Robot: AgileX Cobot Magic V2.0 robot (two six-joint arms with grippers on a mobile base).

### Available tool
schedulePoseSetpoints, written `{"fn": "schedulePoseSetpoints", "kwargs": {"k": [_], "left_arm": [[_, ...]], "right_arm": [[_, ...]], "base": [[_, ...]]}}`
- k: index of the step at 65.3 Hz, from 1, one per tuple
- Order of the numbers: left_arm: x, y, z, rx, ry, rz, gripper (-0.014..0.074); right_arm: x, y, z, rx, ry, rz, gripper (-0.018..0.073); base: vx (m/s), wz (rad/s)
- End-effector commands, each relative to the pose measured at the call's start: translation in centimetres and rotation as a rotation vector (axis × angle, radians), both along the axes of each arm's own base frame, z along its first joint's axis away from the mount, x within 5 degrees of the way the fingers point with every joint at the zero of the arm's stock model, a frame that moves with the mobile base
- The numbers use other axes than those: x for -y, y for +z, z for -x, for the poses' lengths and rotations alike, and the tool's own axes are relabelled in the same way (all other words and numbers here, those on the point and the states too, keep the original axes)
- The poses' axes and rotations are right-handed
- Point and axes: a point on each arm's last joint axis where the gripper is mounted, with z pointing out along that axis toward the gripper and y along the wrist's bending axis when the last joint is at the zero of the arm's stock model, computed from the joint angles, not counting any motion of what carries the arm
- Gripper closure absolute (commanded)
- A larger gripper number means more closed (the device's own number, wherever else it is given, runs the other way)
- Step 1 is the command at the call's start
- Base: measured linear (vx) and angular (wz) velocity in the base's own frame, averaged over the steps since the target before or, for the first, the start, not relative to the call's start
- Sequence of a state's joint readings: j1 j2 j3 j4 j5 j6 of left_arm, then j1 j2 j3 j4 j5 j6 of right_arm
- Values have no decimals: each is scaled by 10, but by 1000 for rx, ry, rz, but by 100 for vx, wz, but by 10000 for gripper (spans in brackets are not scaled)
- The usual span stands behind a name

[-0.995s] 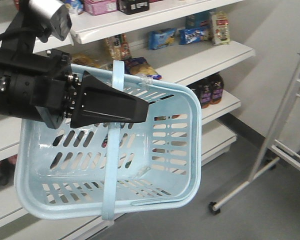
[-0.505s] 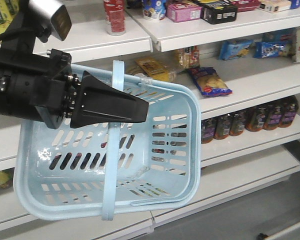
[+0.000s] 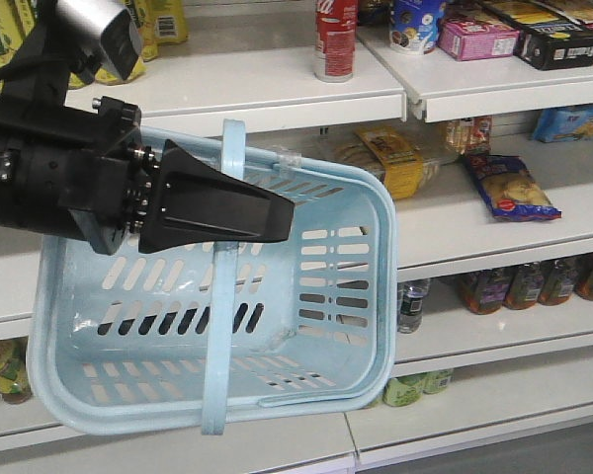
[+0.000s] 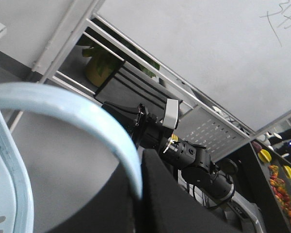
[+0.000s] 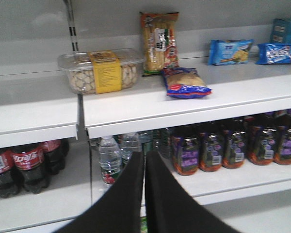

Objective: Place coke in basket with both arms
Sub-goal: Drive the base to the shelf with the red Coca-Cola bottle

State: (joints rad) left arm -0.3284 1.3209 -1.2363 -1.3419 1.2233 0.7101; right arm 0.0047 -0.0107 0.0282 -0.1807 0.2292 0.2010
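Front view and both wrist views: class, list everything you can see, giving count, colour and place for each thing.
basket: one, pale blue, tilted in front of the shelves
coke: one, red, upright on the top shelf
tub: one, clear with a yellow label, middle shelf
snack bag: one, blue and red, lying right of the tub
blue packs: at least two, far right of that shelf
cola bottles: a few, dark with red labels, lower shelf, left
water bottles: a few, clear, lower shelf, middle
purple-label bottles: a row, dark, lower shelf, right
left gripper: black, shut on the basket
right gripper: black, shut, empty, facing the shelves
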Motion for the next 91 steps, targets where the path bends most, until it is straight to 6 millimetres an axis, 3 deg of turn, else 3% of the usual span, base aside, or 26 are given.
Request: {"fn": "schedulePoseSetpoints", "kwargs": {"k": [1, 91], "left_arm": [[-1, 23, 12, 37, -24, 103, 603], [-1, 23, 12, 37, -24, 103, 603]], "right_arm": [[-1, 4, 0, 79, 9, 23, 565], [-1, 4, 0, 79, 9, 23, 565]], "base": [[7, 26], [6, 18]]}}
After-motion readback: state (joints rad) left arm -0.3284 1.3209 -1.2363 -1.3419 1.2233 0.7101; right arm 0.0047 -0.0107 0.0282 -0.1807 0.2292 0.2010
